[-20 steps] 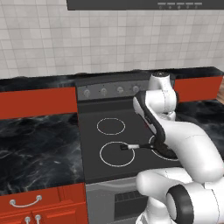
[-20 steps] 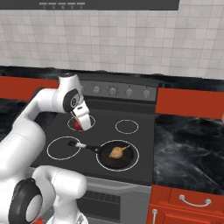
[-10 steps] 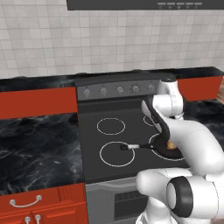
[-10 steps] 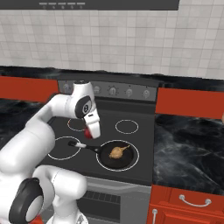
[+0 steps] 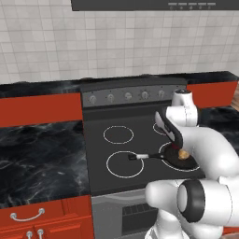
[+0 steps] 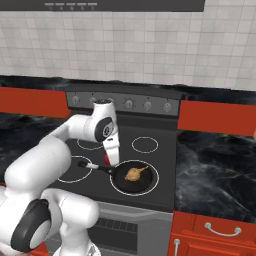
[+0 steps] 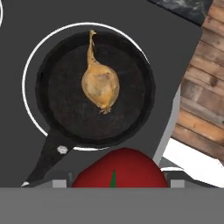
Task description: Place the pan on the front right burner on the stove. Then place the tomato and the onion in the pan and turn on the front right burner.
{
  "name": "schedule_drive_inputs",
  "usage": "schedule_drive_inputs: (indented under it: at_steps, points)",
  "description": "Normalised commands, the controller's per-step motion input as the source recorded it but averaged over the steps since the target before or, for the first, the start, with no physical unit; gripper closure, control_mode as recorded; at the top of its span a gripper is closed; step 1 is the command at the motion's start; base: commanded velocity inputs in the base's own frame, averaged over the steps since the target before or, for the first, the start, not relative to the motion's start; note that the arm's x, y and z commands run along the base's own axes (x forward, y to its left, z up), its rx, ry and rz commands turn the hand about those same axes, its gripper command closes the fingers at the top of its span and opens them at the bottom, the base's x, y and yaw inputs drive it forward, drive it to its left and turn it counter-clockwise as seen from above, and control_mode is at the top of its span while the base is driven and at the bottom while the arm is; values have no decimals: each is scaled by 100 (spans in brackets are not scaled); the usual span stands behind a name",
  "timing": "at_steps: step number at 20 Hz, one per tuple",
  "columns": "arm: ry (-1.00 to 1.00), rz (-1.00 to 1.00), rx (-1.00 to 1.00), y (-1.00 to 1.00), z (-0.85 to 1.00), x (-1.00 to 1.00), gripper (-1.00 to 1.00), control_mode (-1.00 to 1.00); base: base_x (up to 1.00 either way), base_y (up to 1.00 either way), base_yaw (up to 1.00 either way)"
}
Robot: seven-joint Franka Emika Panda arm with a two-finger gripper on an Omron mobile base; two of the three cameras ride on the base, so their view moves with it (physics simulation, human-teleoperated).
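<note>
The pan (image 7: 94, 87) sits on the front right burner (image 7: 29, 65) of the stove (image 6: 165, 187), the white ring showing all round its rim, and its long handle runs out toward 7 o'clock in the hand view and toward 9 o'clock in the right base view. Inside the pan lies the onion (image 7: 100, 85), near the middle, its dry stalk pointing to 12 o'clock in the hand view. The tomato (image 7: 119, 168) is held between the fingers of the gripper (image 7: 118, 181), which stand wide apart at its sides; it hangs above the stove just outside the pan's rim at 6 o'clock in the hand view, its green top visible. In the right base view the gripper (image 6: 108, 161) is low over the stove at the pan's 9 o'clock edge, close above the handle. The stove's black glass carries three more white rings, and a grey back panel with a row of round knobs (image 6: 129, 104) stands behind. Black marbled counter (image 5: 42, 149) over red cabinets (image 6: 215, 235) flanks the stove on both sides, with pale tiled wall (image 5: 70, 42) behind and wooden floor (image 7: 205, 100) below. No writing can be read.
</note>
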Motion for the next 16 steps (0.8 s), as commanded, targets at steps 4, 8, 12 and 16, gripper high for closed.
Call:
schedule_drive_inputs:
  at_steps: [4,8,12,16]
  points:
    - [4,-12,0,-6,-34,11,100,-100,0,0,0]
    - [5,-13,0,0,-31,15,100,-100,0,0,0]
    - [7,-13,0,-1,-33,19,100,-100,0,0,0]
    - [8,-13,-1,-15,-33,24,100,-100,0,0,0]
